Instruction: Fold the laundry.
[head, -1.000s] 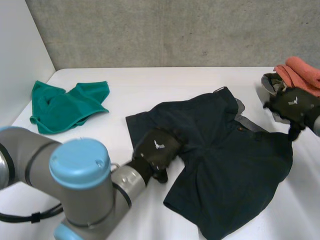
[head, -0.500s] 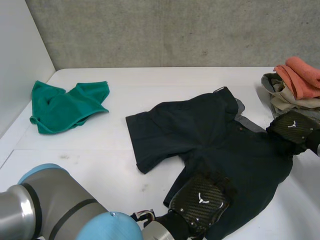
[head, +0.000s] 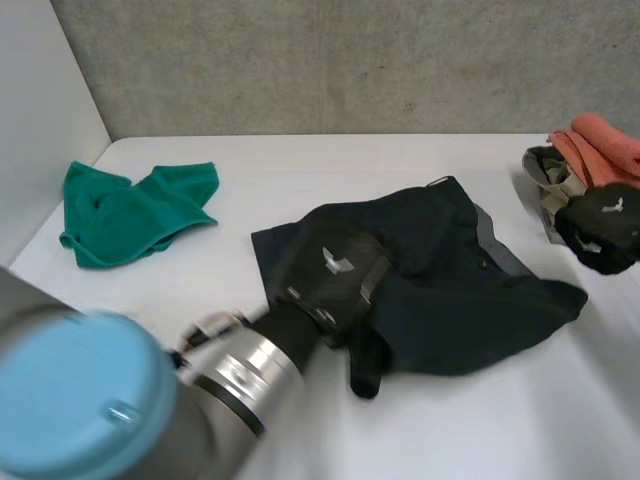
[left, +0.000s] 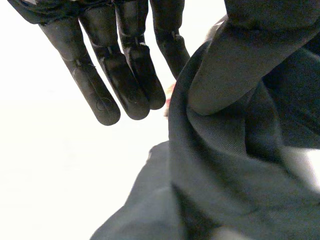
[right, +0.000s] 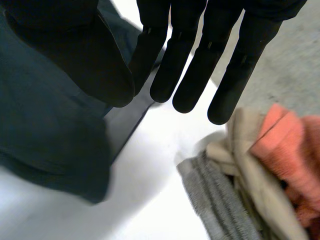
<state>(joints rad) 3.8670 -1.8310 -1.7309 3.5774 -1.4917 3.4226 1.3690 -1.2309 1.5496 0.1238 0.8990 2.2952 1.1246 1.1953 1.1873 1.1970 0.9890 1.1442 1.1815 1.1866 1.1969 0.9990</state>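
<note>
Your left hand (head: 335, 270) is above the dark garment (head: 460, 300), which lies doubled over in the middle of the worktop (head: 300, 170). Its fingers (left: 127, 75) are straight and clear of the cloth. A fold lies against the thumb (left: 235, 60) with no pinch, probably to lay that layer down. Your right hand (head: 603, 225) hangs released just beside the folded pile (head: 597, 145), off the garment. The green cloth (head: 135, 210) waits well apart.

A white table (head: 300, 170) spans the scene; a grey concrete wall (head: 350, 60) stands at twelve o'clock, a white panel (head: 40, 110) at nine.
</note>
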